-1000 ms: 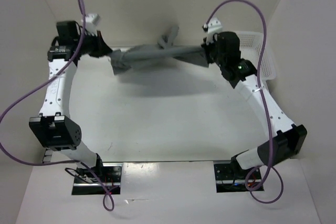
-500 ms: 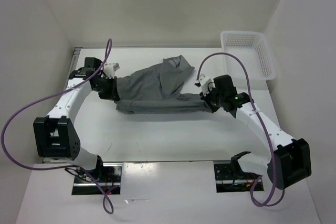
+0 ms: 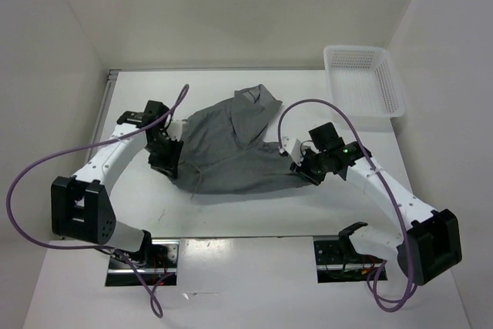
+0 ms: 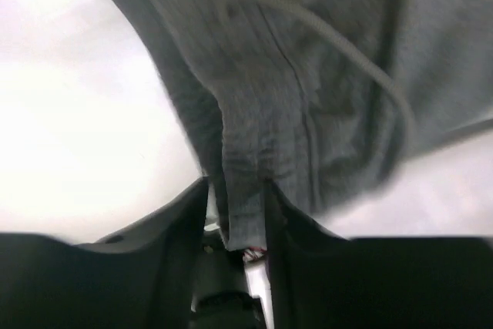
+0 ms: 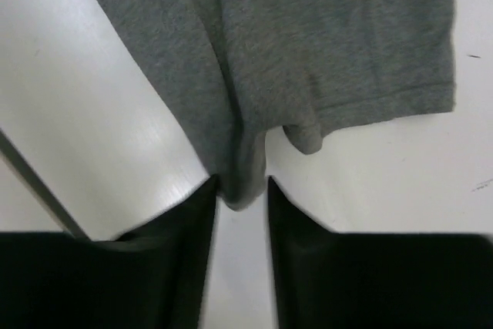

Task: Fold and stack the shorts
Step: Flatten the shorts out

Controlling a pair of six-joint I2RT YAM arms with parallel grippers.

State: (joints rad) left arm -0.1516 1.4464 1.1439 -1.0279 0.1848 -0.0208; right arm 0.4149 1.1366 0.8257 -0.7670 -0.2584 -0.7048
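Worktop (image 3: 231, 213): white, shorts spread across middle.
Shorts (image 3: 231, 152): grey, lying mostly flat, rumpled, one flap reaching toward far edge, an arm at each side.
Mesh basket (image 3: 354, 50): white, far right corner, well apart from shorts.
Left fingers (image 3: 174, 162): low at shorts' left edge, narrow gap packed with bunched fold. Pinched or loose, cannot tell.
Right fingers (image 3: 297, 166): low at right edge, parted a little, cloth corner lying in gap, bare worktop showing between tips, no squeeze.
Drawstring (image 4: 339, 44): thin pale cord looping over fabric near left fingers.
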